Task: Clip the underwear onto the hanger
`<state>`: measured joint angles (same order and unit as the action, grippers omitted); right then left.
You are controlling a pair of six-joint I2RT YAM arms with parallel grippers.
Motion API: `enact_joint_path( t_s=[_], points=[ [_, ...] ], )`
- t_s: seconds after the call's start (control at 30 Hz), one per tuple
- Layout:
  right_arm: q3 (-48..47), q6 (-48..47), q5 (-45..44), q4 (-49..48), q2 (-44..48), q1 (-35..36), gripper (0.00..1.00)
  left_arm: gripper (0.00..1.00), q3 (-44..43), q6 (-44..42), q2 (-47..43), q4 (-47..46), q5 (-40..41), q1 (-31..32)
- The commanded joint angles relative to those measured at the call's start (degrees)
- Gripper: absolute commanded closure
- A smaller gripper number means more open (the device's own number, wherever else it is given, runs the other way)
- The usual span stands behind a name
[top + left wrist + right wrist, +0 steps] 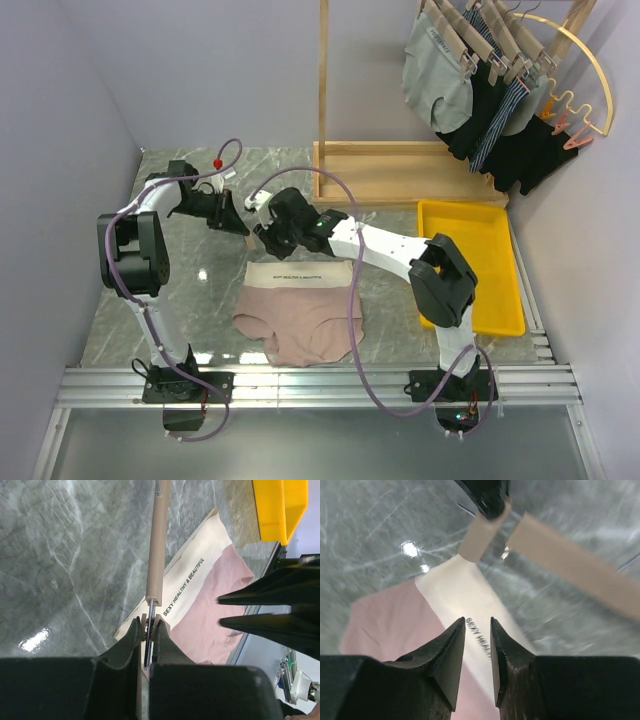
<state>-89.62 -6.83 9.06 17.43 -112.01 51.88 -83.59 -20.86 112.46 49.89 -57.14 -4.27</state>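
Note:
The underwear [300, 312] lies flat on the table, dusty pink with a cream lettered waistband [192, 582] at its far edge. My left gripper [238, 222] is shut on the wooden end clip [149, 625] of the hanger, whose light-wood bar [157, 545] runs away from it above the table. The bar [570, 565] and clip [481, 539] also show in the right wrist view. My right gripper [262, 238] hovers over the waistband [470, 600], its jaws narrowly open with nothing between them [477, 625]. Its fingers [250, 598] show in the left wrist view.
A yellow tray [470, 265] sits at the right. A wooden rack base [400, 172] stands behind, with grey, black and striped garments [480, 95] hung on it and a gold wire arch [592, 80]. A metal rail [320, 385] runs along the near edge.

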Motion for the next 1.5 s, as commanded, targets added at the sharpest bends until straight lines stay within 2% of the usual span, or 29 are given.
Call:
enact_joint_path(
  t_s=[0.0,0.2,0.4,0.73,0.9,1.2,1.3,1.4,1.43,1.47],
  points=[
    [-0.64,20.07,-2.29,0.68,-1.54,-0.2,0.66,1.0,-0.43,1.88,0.65,-4.01,0.72,-0.47],
    [-2.13,28.09,-8.79,2.08,-6.37,0.06,0.67,1.0,0.01,1.79,0.74,-4.27,0.98,-0.47],
    [-0.38,26.69,-12.39,-1.52,-8.75,0.94,0.58,1.0,0.89,1.35,0.91,-4.27,1.07,-0.47],
    [-0.81,26.78,-13.63,-3.02,-11.92,1.12,0.51,1.0,3.0,-1.1,1.18,-4.1,1.24,-0.12],
    [0.85,25.21,-12.75,-5.12,-12.36,1.12,0.51,1.0,2.56,-1.9,2.75,-4.8,1.51,0.58],
    [1.38,22.74,-12.31,-3.81,-15.17,2.0,0.57,1.0,2.29,-2.69,5.04,-6.38,2.57,1.9],
    [1.82,22.13,-12.75,-3.81,-15.78,2.35,0.63,1.0,2.29,-2.69,5.4,-6.65,2.57,1.9],
    [1.73,21.6,-12.84,-3.46,-16.67,2.35,0.88,1.0,2.03,-3.75,5.83,-5.77,1.95,1.9],
    [2.17,21.33,-12.4,-3.8,-16.67,2.35,1.0,1.0,1.86,-4.27,5.92,-5.51,1.78,1.81],
    [2.26,20.9,-12.31,-4.07,-16.14,2.35,1.0,1.0,1.77,-4.54,6.1,-5.42,1.77,1.9]
  ],
)
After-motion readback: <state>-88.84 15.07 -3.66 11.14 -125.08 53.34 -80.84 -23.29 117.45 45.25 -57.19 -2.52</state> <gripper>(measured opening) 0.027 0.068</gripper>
